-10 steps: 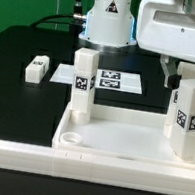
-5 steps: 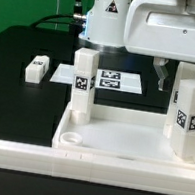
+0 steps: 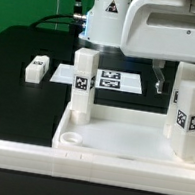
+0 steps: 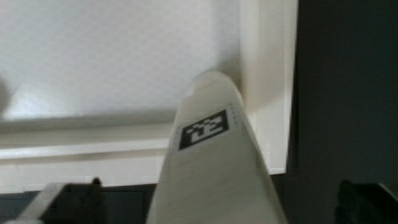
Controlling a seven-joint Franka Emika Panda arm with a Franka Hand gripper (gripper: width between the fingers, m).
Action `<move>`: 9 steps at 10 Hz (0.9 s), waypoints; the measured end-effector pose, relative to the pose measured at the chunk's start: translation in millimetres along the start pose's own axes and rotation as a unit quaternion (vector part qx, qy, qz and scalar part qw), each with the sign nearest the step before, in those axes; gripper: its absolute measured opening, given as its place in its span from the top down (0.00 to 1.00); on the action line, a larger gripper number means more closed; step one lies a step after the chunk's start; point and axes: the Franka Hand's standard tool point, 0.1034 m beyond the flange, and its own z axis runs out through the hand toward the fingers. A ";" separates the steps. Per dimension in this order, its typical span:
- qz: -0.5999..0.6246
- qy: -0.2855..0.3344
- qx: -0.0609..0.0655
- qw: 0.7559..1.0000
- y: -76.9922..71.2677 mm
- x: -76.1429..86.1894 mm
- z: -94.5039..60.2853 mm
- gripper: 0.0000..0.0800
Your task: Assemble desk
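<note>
A blocky white tagged leg (image 3: 82, 83) stands in the smooth, rimmed tabletop (image 3: 119, 139).

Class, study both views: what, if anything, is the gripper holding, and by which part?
Nothing is held. The gripper is open, straddling the upright leg with a gap on each side.
</note>
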 end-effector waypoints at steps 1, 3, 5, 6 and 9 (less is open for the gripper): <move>-0.011 0.000 0.001 1.000 -1.1 1.6 -2.1 0.19; -0.005 0.000 0.003 1.000 -5.9 4.4 -5.8 0.34; -0.002 0.000 0.003 1.000 -5.6 4.9 -5.9 0.50; -0.001 0.001 0.003 1.000 -5.5 5.0 -6.0 0.64; 0.031 0.000 0.004 1.000 -5.6 4.9 -5.9 0.64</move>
